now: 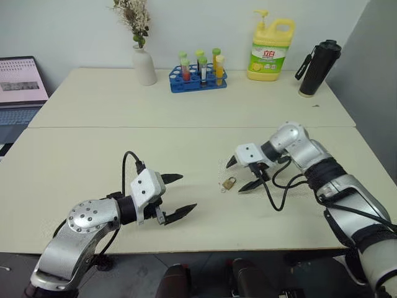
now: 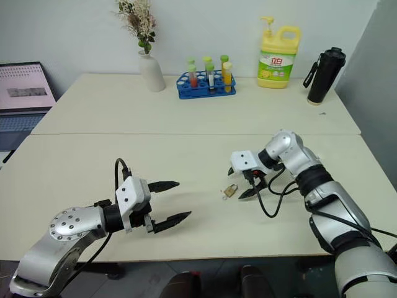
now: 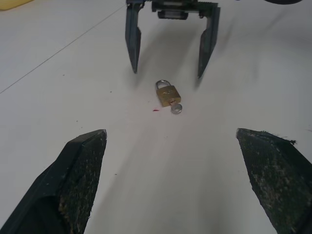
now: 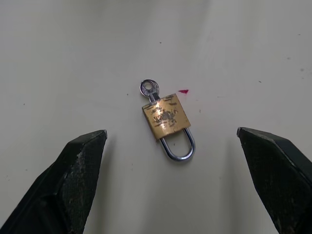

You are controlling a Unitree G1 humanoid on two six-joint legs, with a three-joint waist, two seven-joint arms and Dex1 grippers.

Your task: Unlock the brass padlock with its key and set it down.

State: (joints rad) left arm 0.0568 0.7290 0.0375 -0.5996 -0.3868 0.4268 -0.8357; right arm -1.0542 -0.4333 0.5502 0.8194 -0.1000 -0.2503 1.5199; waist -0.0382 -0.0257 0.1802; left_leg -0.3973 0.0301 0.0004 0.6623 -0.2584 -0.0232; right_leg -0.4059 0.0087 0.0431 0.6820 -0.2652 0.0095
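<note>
The small brass padlock (image 1: 229,182) lies flat on the cream table (image 1: 93,161), with its silvery shackle looking closed. The key (image 4: 149,89) sits in the bottom of its body, ring end sticking out. My right gripper (image 1: 239,176) hangs open just above the padlock (image 4: 166,117), pointing down, one finger on either side and touching nothing. My left gripper (image 1: 186,192) is open and empty, low over the table to the left. It points toward the padlock (image 3: 168,94) from about a hand's length away.
Along the back of the table stand a white vase (image 1: 144,62) with dried flowers, a blue test-tube rack (image 1: 198,77), a yellow detergent bottle (image 1: 271,49) and a black flask (image 1: 317,67). A laptop (image 1: 22,87) sits at the far left. A cable (image 1: 279,195) loops under my right wrist.
</note>
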